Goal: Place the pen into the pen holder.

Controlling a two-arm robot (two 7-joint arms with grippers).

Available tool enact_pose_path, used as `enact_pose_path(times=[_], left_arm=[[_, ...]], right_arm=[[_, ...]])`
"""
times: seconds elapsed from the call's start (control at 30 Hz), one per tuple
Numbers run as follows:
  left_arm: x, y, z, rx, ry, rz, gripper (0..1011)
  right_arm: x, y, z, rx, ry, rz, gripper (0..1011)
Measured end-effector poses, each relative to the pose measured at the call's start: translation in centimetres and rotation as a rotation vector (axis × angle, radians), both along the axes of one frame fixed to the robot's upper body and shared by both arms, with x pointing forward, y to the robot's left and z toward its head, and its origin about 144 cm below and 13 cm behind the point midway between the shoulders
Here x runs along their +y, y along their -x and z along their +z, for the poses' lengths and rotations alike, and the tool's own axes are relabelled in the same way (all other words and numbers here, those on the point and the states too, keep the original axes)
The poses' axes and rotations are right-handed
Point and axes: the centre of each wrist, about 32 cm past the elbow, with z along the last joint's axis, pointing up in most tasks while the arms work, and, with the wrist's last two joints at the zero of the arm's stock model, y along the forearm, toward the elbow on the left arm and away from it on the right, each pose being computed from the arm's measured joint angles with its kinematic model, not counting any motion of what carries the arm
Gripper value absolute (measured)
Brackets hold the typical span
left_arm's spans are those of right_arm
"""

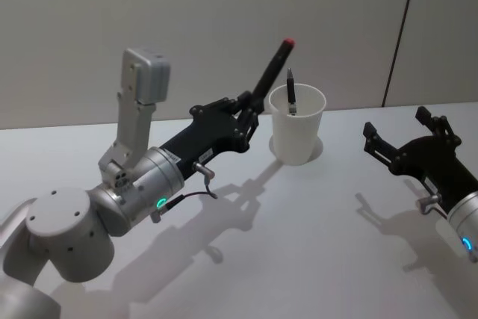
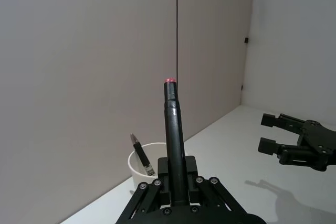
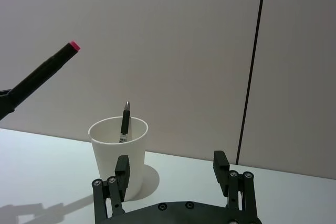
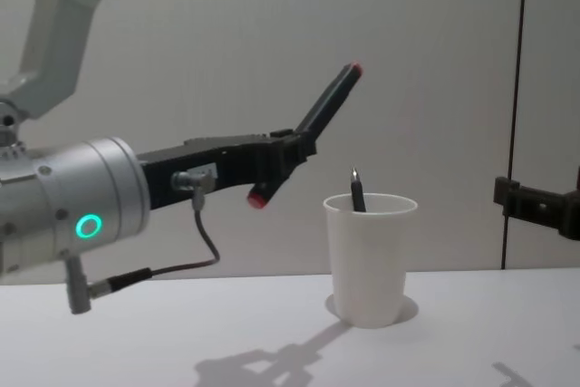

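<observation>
— Pen (image 1: 270, 74): where is it?
— Pinched in the left pincer (image 1: 250, 110), tilted, red end up, in the air just left of the pen holder (image 1: 296, 140).
— Right pincer (image 1: 399, 126)?
— Spread, over the bench (image 1: 299, 244), right of the pen holder.

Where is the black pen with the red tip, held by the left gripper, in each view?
Head: black red-tipped pen upper centre, left of white paper cup.
Left wrist: pen centre, cup lower left.
Right wrist: pen upper left, cup lower down.
Chest: pen upper centre, cup lower right.
Shared landmark: cup.
</observation>
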Motion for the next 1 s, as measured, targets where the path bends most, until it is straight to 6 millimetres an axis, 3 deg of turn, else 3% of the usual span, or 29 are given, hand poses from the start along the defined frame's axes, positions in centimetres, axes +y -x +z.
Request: enact_pose_path(times=[1.0], left_arm=[[-1.9,-0.6,0.1,-0.092,-0.07,-0.111,180]], right_arm=[[0.0,0.0,0.0,0.0,0.0,0.0,1001]])
